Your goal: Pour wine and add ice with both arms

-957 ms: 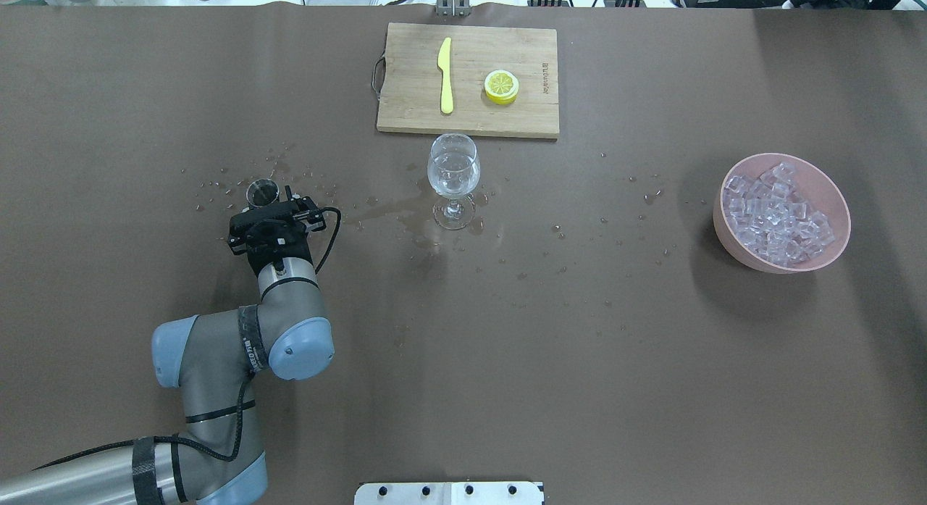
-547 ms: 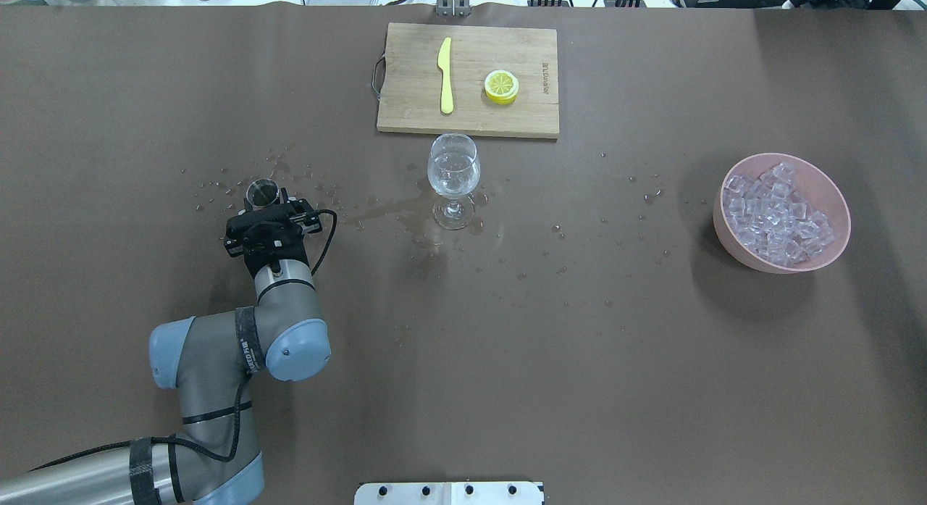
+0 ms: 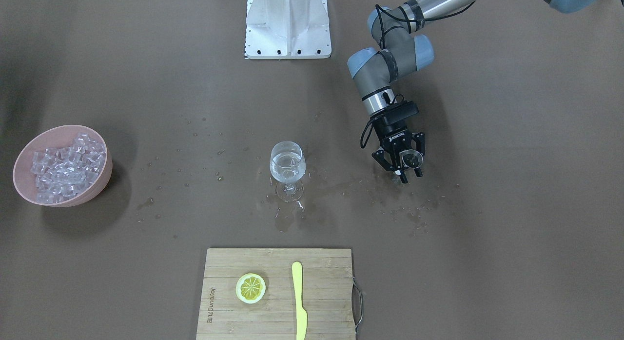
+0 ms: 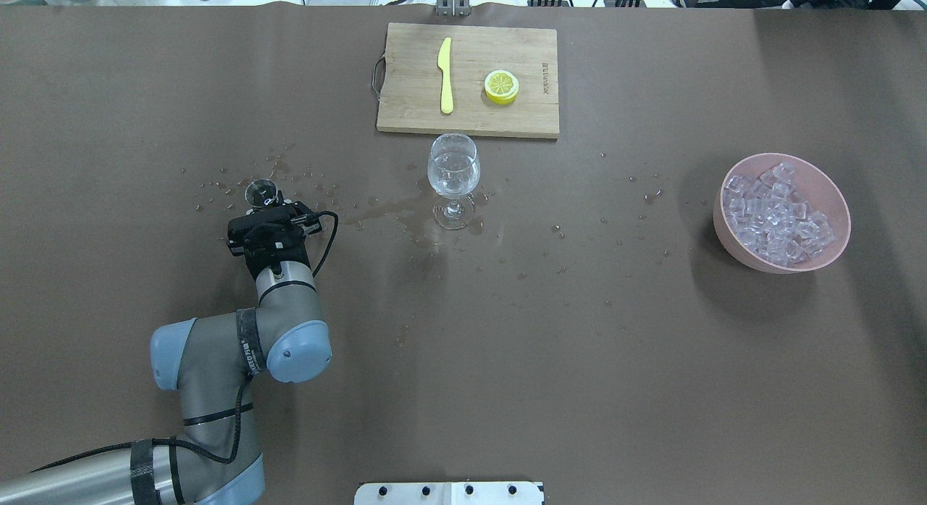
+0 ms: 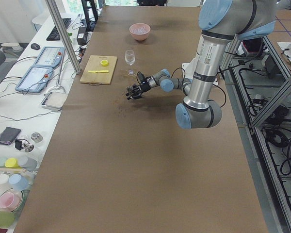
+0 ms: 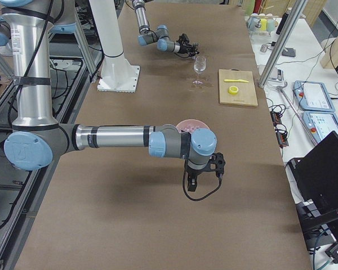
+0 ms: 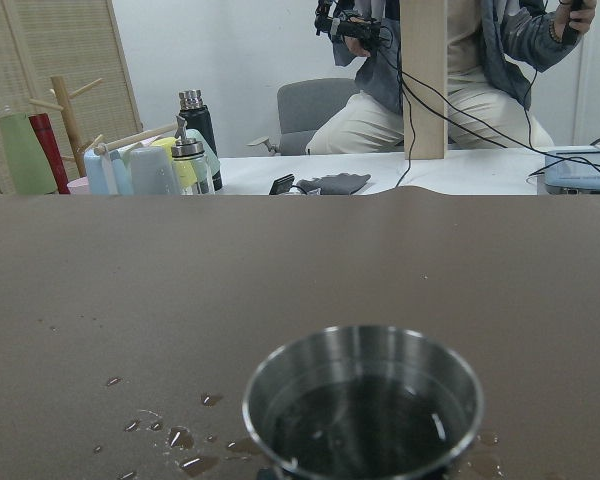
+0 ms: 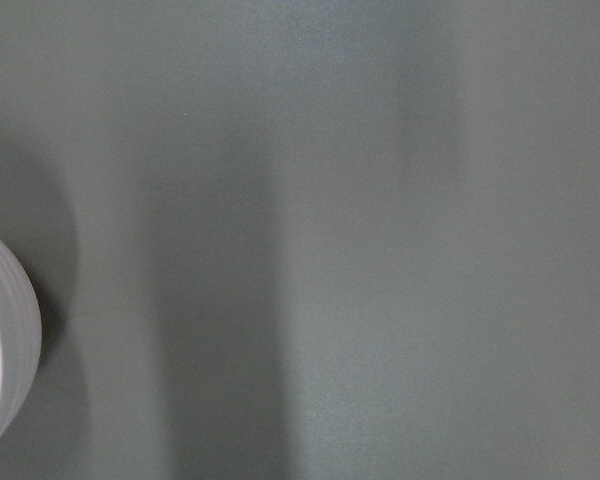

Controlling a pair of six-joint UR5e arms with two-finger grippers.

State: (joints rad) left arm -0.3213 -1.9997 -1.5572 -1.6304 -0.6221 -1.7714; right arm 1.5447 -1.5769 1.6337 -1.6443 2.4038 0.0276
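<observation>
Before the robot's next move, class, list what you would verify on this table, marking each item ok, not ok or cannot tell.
1. Wine glass upright, clear liquid inside: ok.
2. Metal cup standing on the table: ok.
3. Left gripper open, straddling the cup: ok.
4. Ice heaped in the pink bowl: ok.
5. Right gripper open: cannot tell.
6. Table dry near the glass: not ok, puddle and drops.

Wine (image 3: 287,170): a little clear liquid, low in the upright stemmed glass (image 3: 288,152), mid-table.
Ice (image 4: 776,215): glassy cubes heaped in the pink bowl (image 4: 815,173) on my right.
Left arm (image 4: 286,288): reaching low over the table.
Right arm (image 6: 112,136): I see it level, wrist near the bowl.
</observation>
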